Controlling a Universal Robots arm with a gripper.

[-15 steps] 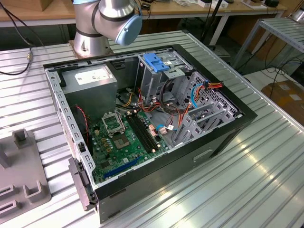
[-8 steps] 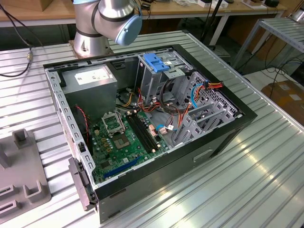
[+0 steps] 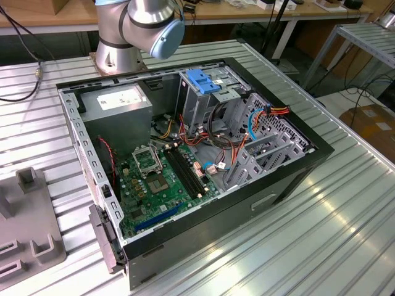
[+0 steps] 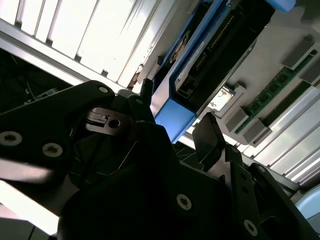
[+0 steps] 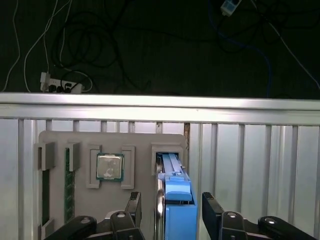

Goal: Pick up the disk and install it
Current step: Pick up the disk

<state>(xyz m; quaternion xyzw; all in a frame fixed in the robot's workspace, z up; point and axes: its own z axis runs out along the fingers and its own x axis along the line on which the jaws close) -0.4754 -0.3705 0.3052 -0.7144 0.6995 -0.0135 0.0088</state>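
Your gripper [image 5: 171, 199] hangs over the grey fixture tray [image 5: 145, 142], its two black fingers [image 5: 135, 205] apart, one on either side of the disk [image 5: 177, 187]. In the first wrist view a gap shows between each finger and the disk, so nothing is clamped. The disk stands on edge in a slot at one end of the tray, blue carrier end toward the gripper. The second wrist view gives the same from the side: gripper [image 4: 175, 102] straddling the blue end, disk [image 4: 210, 50] running away from it with its dark edge and a row of connector pins in sight. Neighbours on the tray: a processor chip [image 5: 110, 166] flat in the pocket just beside the disk's slot, and a green memory stick [image 5: 67, 185] on edge in a narrow slot further along. The tray lies on the ribbed aluminium table [image 5: 250, 165], near its edge; beyond the edge, dark floor with loose cables [image 5: 75, 45] and a power strip [image 5: 60, 88]. In the exterior view the arm [image 3: 142, 24] rises beyond the open computer case [image 3: 321, 148], which lies on its side on the table. Inside: green motherboard [image 3: 163, 179], grey power supply [image 3: 117, 105], a grey drive cage [image 3: 197, 105] with a blue bracket [image 3: 203, 80] on top. A grey moulded tray [image 3: 37, 228] sits at the exterior view's left, apart from the case.
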